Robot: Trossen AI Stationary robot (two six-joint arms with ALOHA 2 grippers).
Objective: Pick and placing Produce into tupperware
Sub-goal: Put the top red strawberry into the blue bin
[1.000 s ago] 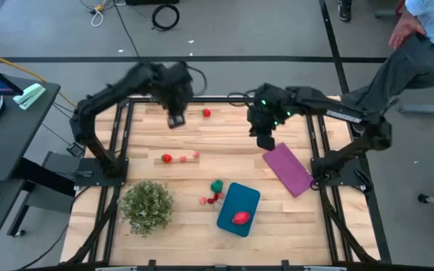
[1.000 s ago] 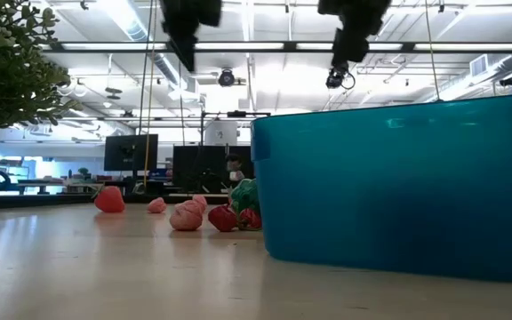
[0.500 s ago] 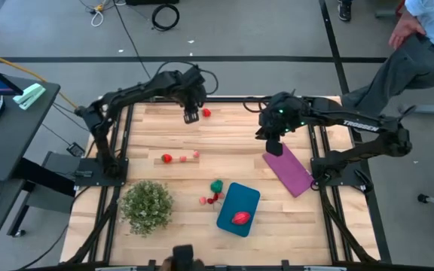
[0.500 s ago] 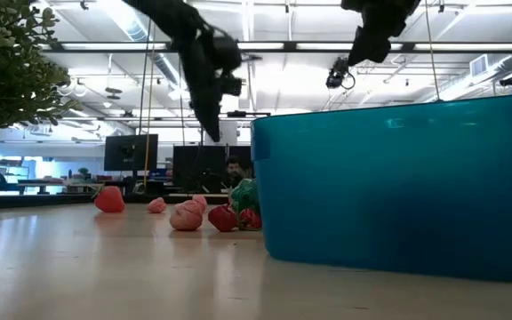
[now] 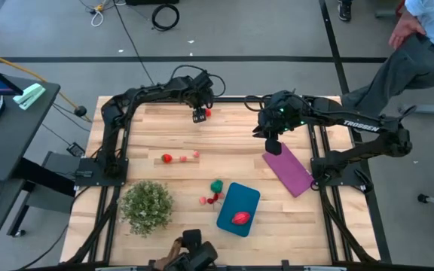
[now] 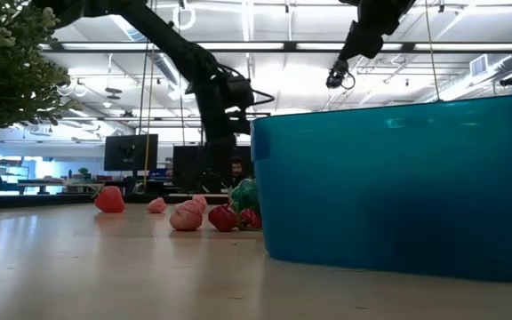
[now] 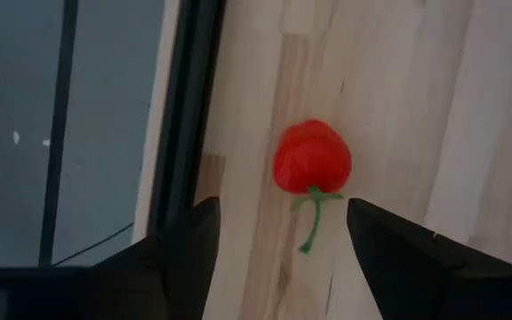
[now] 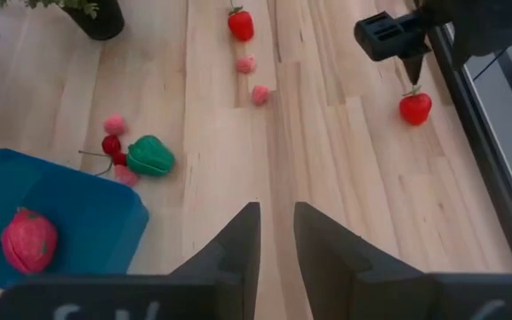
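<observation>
Left gripper (image 5: 200, 115) moved to far edge, spread wide round red tomato (image 7: 312, 158), not yet touching.

- Tupperware (image 5: 238, 208): near front edge of table (image 5: 149, 143), right of centre; one piece of produce (image 5: 240, 218) inside.
- Plant clump (image 5: 147, 205): front left, well apart from tupperware.
- Small produce cluster (image 5: 213, 193): just left of tupperware (pepper (image 8: 150, 156) among them).
- Three produce pieces (image 5: 179, 157): mid-table, left.
- Tomato (image 5: 206, 113): far edge, left gripper (image 5: 199, 116) just beside it.
- Flat rectangle (image 5: 287, 168): right side, below right gripper (image 5: 273, 145).
</observation>
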